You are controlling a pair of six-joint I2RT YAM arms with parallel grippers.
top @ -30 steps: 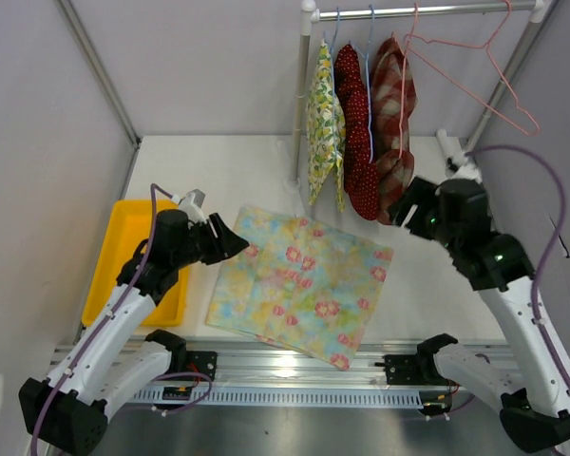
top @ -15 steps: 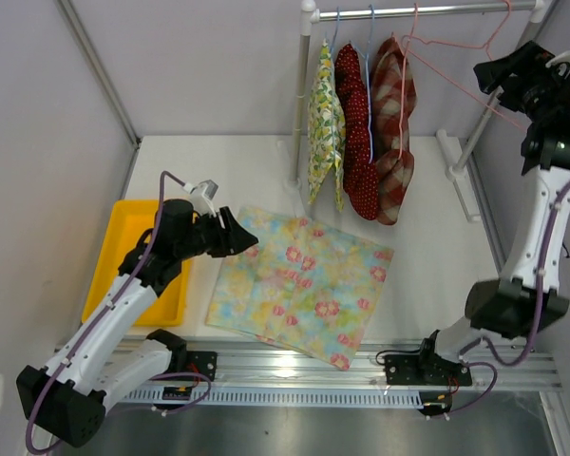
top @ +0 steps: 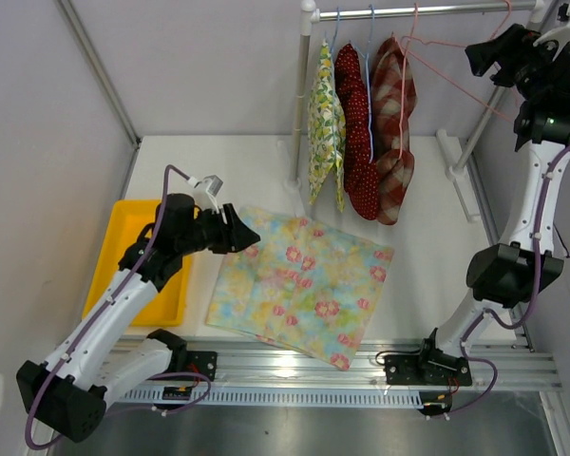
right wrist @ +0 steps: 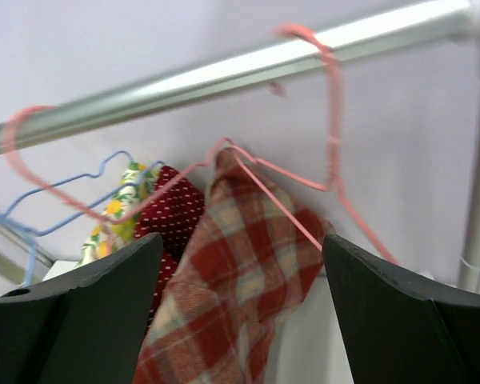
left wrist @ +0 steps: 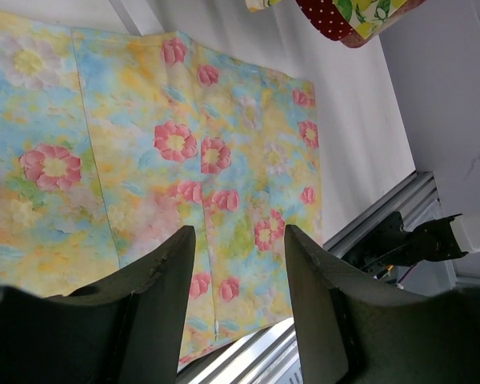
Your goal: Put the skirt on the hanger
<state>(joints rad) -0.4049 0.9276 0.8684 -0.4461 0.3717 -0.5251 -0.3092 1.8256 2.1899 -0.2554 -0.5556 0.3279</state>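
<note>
Roughly, skirt (top: 299, 285) flat (floral), long axis left-right, right end nearer

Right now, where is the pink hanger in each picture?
Top view: pink hanger at the top right, hanging on the rail.
Left wrist: not in it.
Right wrist: in the middle, hooked over the rail.
Shared landmark: the red dotted cloth, in all three.
</note>
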